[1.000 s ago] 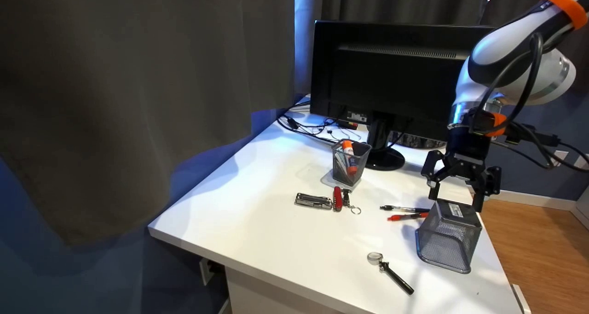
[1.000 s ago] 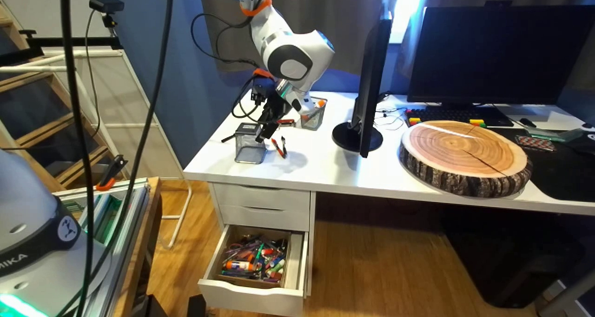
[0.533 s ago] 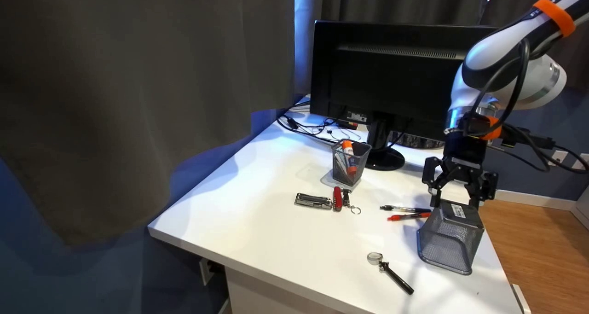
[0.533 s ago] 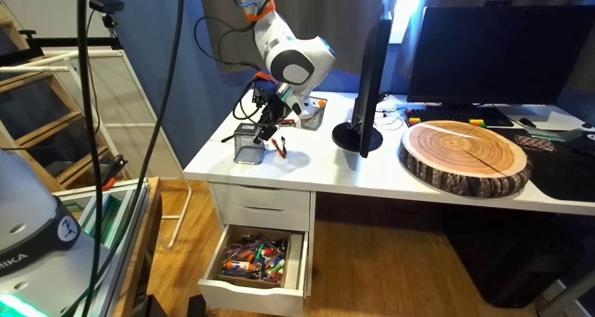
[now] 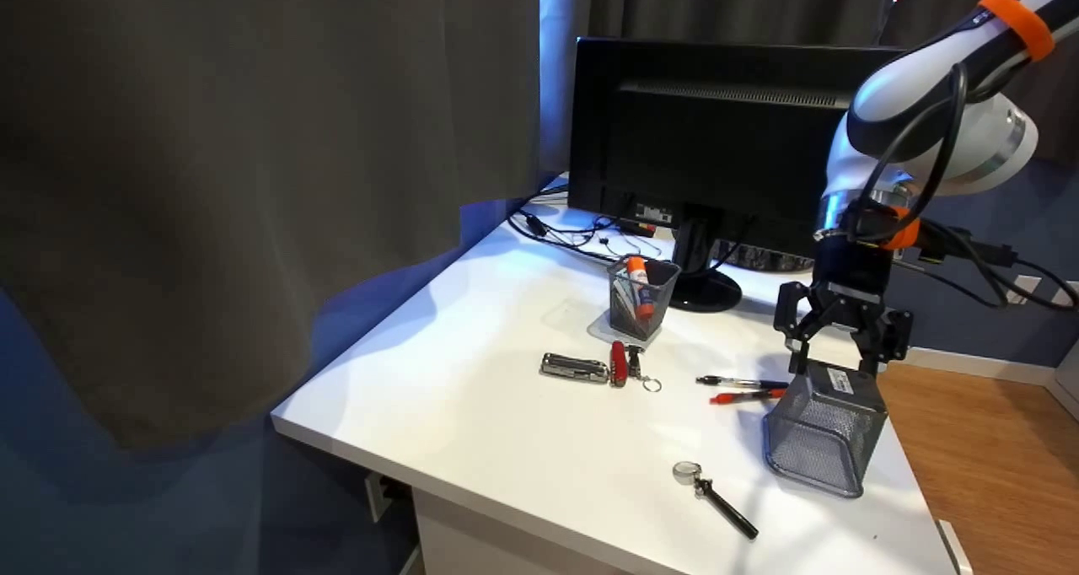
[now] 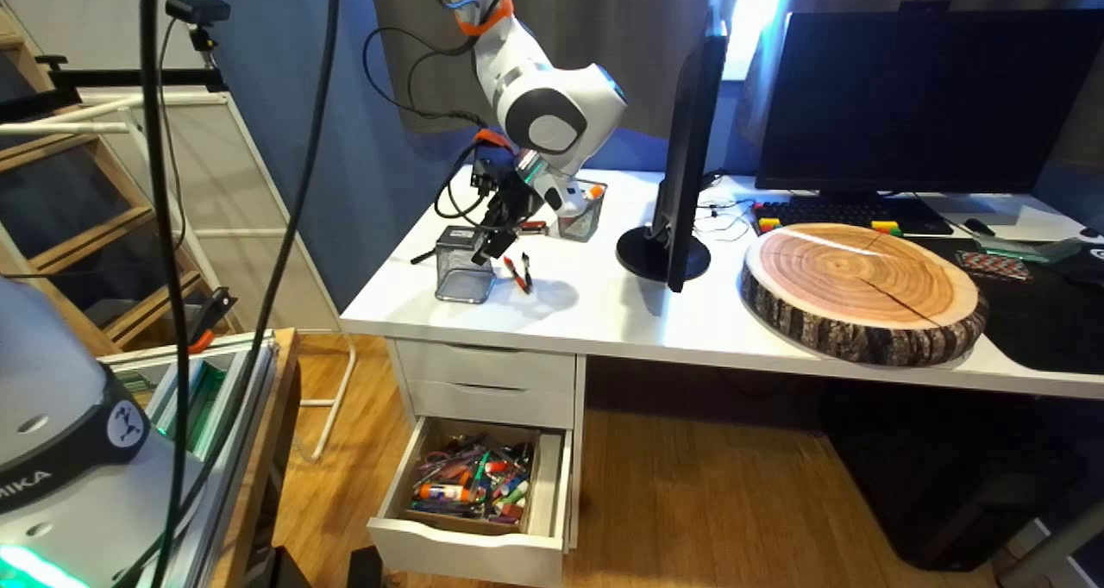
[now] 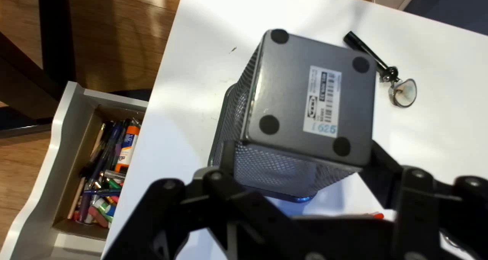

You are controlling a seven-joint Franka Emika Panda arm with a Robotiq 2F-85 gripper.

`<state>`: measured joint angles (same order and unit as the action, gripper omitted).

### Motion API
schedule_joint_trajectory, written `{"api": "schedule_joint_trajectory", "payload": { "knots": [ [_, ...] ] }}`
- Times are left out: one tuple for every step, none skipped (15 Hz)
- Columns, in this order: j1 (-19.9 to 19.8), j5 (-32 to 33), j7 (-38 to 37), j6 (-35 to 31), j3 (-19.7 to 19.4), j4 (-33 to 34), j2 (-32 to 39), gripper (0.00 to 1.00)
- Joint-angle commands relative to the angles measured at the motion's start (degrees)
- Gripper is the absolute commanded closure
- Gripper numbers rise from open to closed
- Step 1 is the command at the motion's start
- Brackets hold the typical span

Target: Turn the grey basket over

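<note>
Currently my gripper (image 7: 302, 153) has hold of the grey wire-mesh basket (image 7: 289, 96), its 2 fingers (image 7: 227, 157) set wide and pinching opposite sides close to the base. The basket is upside down at the end of the white desk (image 5: 506, 440), showing me 4 black round feet (image 7: 269, 124) and a white barcode label (image 7: 324, 100) on its upturned base; whether the rim touches the desktop I can't tell.

Taking the basket as my clock centre in an exterior view, I have a black pen (image 5: 742, 383) and a red pen (image 5: 746, 397) near it at 10 o'clock, and a black-handled magnifying glass (image 5: 725, 506) near it at 8 o'clock. Farther off, between 9 and 10, I see a metal multitool (image 5: 575, 368) beside a red pocketknife (image 5: 619, 364). Beyond them, at 10 o'clock, a mesh pen cup (image 5: 632, 326) stands upright with an orange-capped glue stick (image 5: 641, 292) leaning inside. Past that, between 11 and 12, a black monitor (image 5: 725, 145) shows its back.

From the same centre, in an exterior view, a pulled-out drawer (image 6: 483, 558) full of stationery sits lower at 6 o'clock. Well apart, at 3 o'clock, lies a bark-edged wood slice (image 6: 828, 269), and behind it, between 2 and 3, stands a large screen (image 6: 931, 96).
</note>
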<state>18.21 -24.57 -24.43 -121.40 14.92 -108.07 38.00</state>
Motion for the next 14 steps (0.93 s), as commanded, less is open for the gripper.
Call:
{"api": "schedule_joint_trajectory", "payload": {
  "knots": [
    [0.63,-0.66,-1.53,0.52,-0.63,-1.56,-3.81,0.45],
    [0.91,-0.52,-2.02,-0.02,-0.71,-2.1,-4.72,0.45],
    [1.24,-0.15,-2.72,-0.45,-0.93,-2.46,-5.55,0.45],
    [1.9,0.65,-3.84,-1.32,-1.37,-3.08,-6.65,0.45],
    [2.45,1.36,-4.96,-2.1,-1.8,-3.68,-7.61,0.45],
    [3.13,2.25,-6.44,-2.83,-2.34,-4.36,-8.62,0.45],
    [4.06,3.61,-8.33,-3.69,-3.13,-5.19,-9.61,0.45],
    [4.88,4.79,-10.13,-4.41,-3.69,-5.95,-10.5,0.45],
    [5.66,6.13,-11.96,-5.22,-4.2,-6.66,-11.28,0.45],
    [6.51,7.57,-14.13,-6.25,-4.56,-7.53,-12.05,0.45],
    [7.18,9.24,-16.12,-7.08,-4.94,-8.15,-12.6,0.45],
    [7.94,11.11,-18.43,-8.2,-5.39,-8.9,-13.12,0.45],
    [8.6,12.86,-20.71,-9.56,-5.74,-9.76,-13.79,0.45],
    [9.12,14.16,-22.73,-11.08,-5.8,-10.75,-14.46,0.45]
  ]
}}
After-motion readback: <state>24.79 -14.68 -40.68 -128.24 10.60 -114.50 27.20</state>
